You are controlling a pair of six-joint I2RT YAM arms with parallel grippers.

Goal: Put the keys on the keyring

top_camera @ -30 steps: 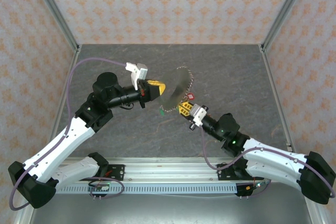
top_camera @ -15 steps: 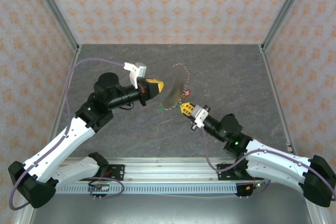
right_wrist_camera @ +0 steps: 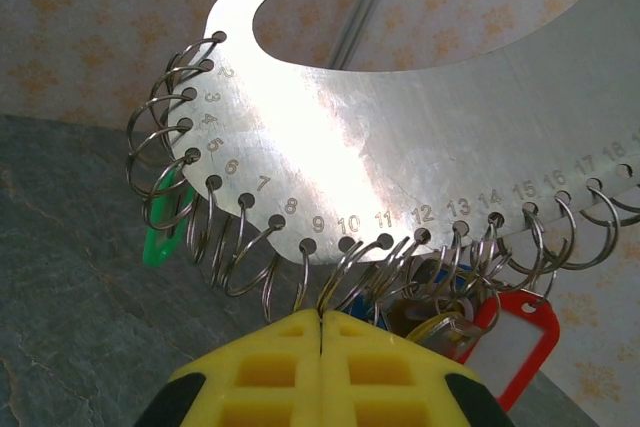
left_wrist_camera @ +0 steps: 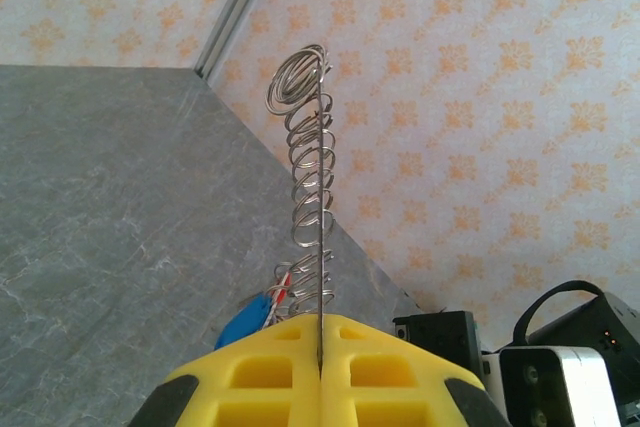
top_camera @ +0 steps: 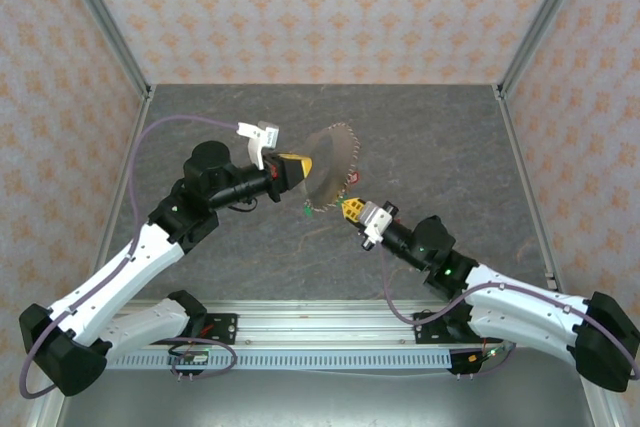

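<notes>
Both tools closed: left tool (left_wrist_camera: 320, 335) clamps keyring (right_wrist_camera: 400, 147) edge-on; right tool (right_wrist_camera: 320, 319) pinches ring (right_wrist_camera: 338, 277); keys (right_wrist_camera: 437, 329) bunched, partly hidden.

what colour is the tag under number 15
Red tag with a white window, best in right wrist view.

The keyring (right_wrist_camera: 400, 117) is a flat, bright metal crescent with numbered holes along its outer edge, and a wire split ring through each hole. It is held in the air on edge, its handle clamped in the left pincer (left_wrist_camera: 320, 325). The keys (right_wrist_camera: 440, 322) hang bunched under holes 11 to 14, showing blue, yellow and red. A green tag (right_wrist_camera: 160, 237) hangs under holes 3 to 5.
</notes>
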